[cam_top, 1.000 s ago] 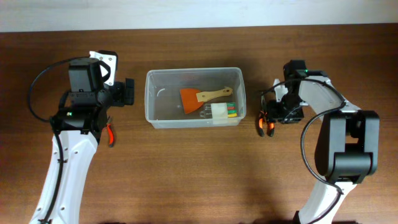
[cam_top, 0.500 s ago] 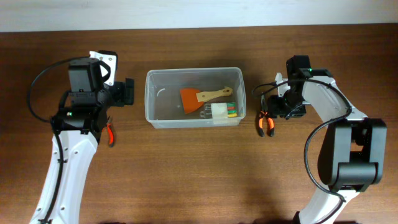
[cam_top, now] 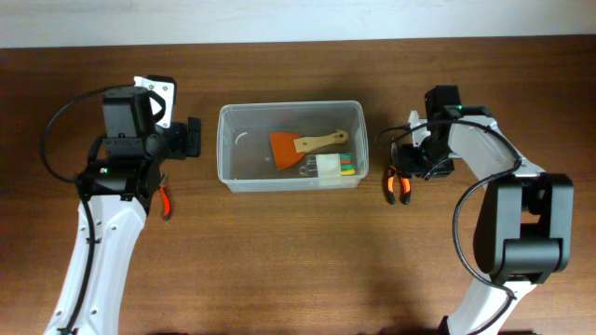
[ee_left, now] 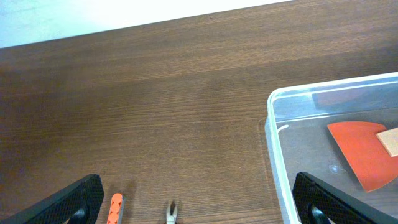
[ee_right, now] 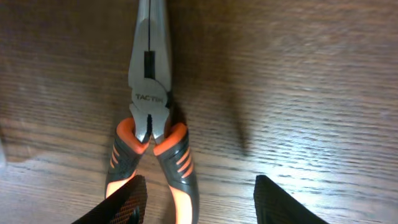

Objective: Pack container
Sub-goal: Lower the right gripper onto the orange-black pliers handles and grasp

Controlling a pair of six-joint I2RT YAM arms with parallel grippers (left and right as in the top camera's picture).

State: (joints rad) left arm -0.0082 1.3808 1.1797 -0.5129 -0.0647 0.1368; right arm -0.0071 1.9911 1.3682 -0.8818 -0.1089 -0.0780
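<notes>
The clear rectangular plastic container sits at the middle of the dark wooden counter and holds an orange scraper with a wooden handle. The left end effector hangs open just left of it. The right end effector is part open astride the handles of orange-and-black long-nose pliers, which lie right of the container.

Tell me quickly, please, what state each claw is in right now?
Left claw: open, holding nothing.
Right claw: part open, at the pliers but not gripping them.
</notes>
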